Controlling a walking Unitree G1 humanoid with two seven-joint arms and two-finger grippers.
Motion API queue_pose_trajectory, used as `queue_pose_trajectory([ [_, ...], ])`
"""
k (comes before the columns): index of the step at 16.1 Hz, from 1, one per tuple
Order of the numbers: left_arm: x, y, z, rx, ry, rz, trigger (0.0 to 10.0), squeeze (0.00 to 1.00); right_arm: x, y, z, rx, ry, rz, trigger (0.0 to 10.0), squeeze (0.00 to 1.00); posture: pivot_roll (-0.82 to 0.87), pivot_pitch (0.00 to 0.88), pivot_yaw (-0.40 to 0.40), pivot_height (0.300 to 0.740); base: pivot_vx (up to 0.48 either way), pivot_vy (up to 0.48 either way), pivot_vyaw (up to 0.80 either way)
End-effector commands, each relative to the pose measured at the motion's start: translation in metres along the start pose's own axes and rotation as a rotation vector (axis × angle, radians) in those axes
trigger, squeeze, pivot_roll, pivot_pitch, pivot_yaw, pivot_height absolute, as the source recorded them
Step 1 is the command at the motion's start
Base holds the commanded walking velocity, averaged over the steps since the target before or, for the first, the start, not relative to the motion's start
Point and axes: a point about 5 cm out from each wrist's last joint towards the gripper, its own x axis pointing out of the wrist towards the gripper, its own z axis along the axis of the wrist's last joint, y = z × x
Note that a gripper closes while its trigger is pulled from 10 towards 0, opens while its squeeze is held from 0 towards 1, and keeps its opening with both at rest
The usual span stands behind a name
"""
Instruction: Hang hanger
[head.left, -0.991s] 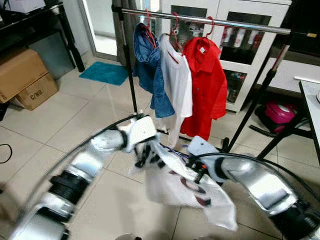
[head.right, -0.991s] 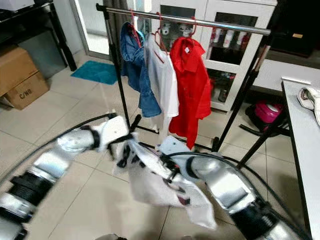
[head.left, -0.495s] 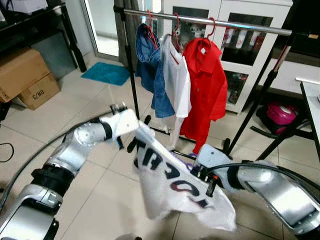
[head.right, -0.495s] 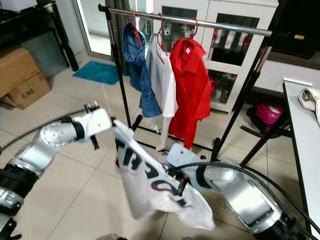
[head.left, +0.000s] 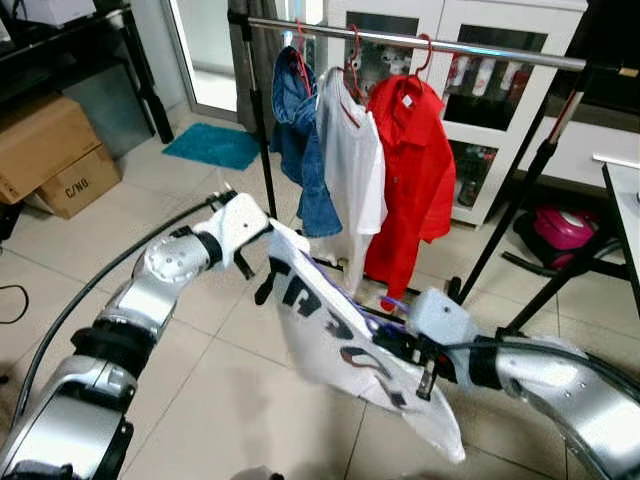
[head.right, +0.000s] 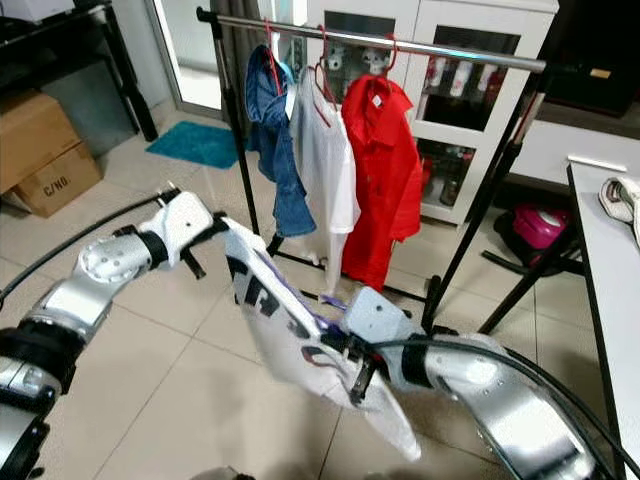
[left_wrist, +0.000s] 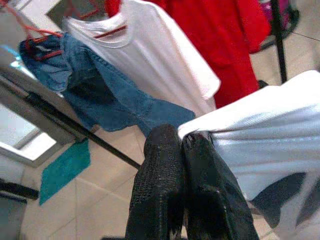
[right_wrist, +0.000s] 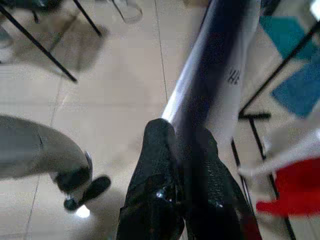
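Three garments hang on the clothes rail (head.left: 420, 42): one denim shirt (head.left: 300, 140), one white T-shirt (head.left: 352, 165), one red shirt (head.left: 415, 170). Three red hangers (head.left: 352, 62) carry them. Left of the rail sit two cardboard boxes (head.left: 45, 150).

Two cardboard boxes (head.left: 45, 155) stand at far left. A teal mat (head.left: 211, 146) lies beyond. A pink item (head.left: 558, 227) sits at far right.

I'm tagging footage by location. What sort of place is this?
Probably a home laundry or utility room: a clothes rail with hung shirts, a tiled floor and a glass-door cabinet.
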Motion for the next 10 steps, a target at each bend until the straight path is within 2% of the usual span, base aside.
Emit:
queue_pose_trajectory([
  [1, -0.050, 0.091, -0.016, -0.144, 0.076, 0.528, 0.0, 0.00, -0.011, 0.019, -0.044, 0.145, 0.179, 0.130, 0.0, 0.00, -0.11, 0.000, 0.047, 0.740, 0.000, 0.000, 0.00],
  [5, -0.046, 0.074, -0.035, -0.254, 0.110, 0.445, 0.0, 0.00, -0.010, 0.013, -0.021, 0.159, -0.016, 0.096, 0.0, 0.00, -0.11, 0.000, 0.049, 0.740, 0.000, 0.000, 0.00],
  [6, -0.043, 0.070, -0.033, -0.262, 0.087, 0.412, 0.0, 0.00, -0.011, 0.012, -0.019, 0.138, -0.011, 0.094, 0.0, 0.00, -0.11, 0.000, 0.049, 0.740, 0.000, 0.000, 0.00],
  [8, -0.031, 0.058, -0.015, -0.213, -0.001, 0.269, 0.0, 0.00, -0.005, 0.004, -0.026, 0.104, 0.085, 0.025, 0.0, 0.00, -0.11, 0.000, 0.048, 0.740, 0.000, 0.000, 0.00],
  [9, -0.031, 0.058, -0.015, -0.213, -0.001, 0.269, 0.0, 0.00, -0.005, 0.004, -0.026, 0.104, 0.085, 0.025, 0.0, 0.00, -0.11, 0.000, 0.048, 0.740, 0.000, 0.000, 0.00],
  [10, -0.012, 0.039, 0.012, -0.132, -0.097, 0.115, 0.0, 0.00, 0.012, -0.007, -0.030, 0.104, 0.166, -0.019, 0.0, 0.00, -0.11, 0.000, 0.054, 0.740, 0.000, 0.000, 0.00],
])
